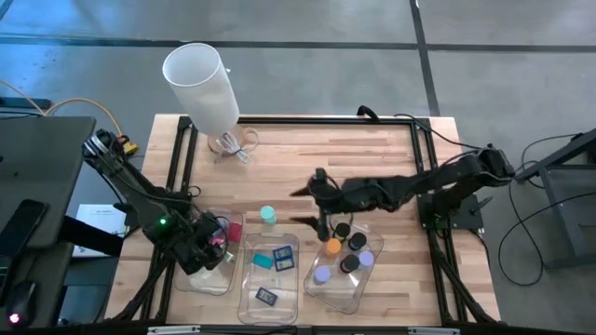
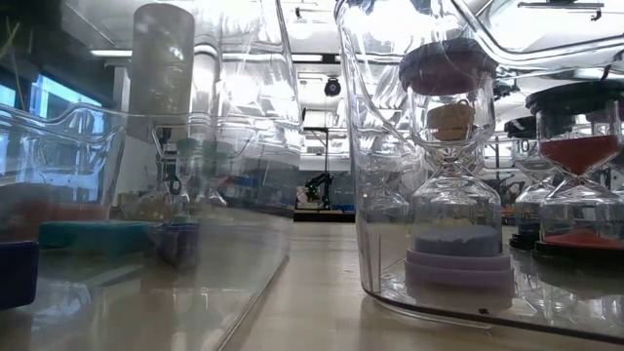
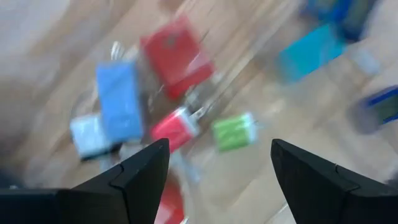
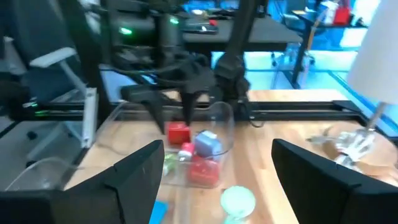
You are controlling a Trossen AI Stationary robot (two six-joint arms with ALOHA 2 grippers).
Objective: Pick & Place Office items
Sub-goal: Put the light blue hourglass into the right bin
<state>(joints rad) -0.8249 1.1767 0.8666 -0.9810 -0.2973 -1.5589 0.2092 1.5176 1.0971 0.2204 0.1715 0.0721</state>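
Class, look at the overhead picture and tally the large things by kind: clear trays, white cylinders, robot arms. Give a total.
Clear trays: 3
White cylinder: 1
Arms: 2
Total: 6

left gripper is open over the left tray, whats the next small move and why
Probably lower the left gripper onto a piece in the left tray and grasp it. Its fingers stand apart and empty above the red, blue and green pieces lying in the tray, so nothing is held. The right gripper is moving, open, over the table's middle.
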